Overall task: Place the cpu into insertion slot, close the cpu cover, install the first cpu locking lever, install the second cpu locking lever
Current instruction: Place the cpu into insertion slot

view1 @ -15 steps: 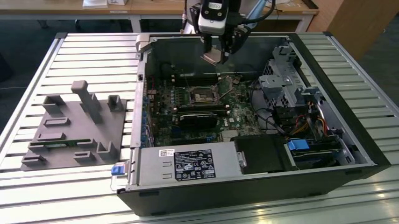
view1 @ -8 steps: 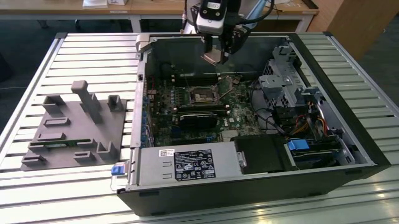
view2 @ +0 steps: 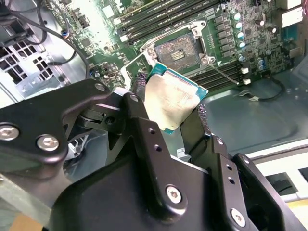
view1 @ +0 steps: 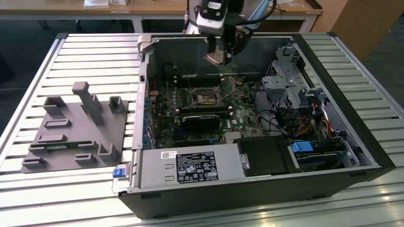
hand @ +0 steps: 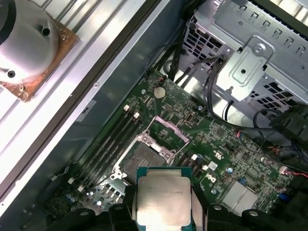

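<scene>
Cpu (view2: 173,103) in gripper (view2: 170,96), pinched (insertion slot (view2: 179,50) apart)

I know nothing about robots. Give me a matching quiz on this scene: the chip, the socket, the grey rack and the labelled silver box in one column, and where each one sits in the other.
Things:
1. chip
2. socket
3. grey rack
4. labelled silver box

Places:
A. on the slatted table, outside the computer case
B. held in the tool, above the green board
C. on that board, open and bare
D. inside the case, along its near wall in the exterior view

Pairs: 1-B, 2-C, 3-A, 4-D
</scene>
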Controlling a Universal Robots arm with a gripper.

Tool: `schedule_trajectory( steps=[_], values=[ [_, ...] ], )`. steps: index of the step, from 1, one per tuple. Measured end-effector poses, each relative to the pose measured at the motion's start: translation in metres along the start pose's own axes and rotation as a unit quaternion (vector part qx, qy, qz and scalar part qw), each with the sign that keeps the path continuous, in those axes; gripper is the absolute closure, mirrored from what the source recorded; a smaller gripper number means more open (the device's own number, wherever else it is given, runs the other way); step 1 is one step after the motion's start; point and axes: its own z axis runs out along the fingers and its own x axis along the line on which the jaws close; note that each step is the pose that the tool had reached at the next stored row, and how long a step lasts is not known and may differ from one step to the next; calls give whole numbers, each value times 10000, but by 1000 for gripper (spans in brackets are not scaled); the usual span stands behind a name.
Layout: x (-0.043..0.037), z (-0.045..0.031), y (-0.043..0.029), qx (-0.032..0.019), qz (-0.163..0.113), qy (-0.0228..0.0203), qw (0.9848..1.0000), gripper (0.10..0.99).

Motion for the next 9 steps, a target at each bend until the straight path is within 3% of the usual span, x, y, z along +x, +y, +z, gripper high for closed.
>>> schedule_trajectory(
  steps=[9],
  values=[
    [5, 6, 3, -7, 441, -42, 9990, 549]
  ],
)
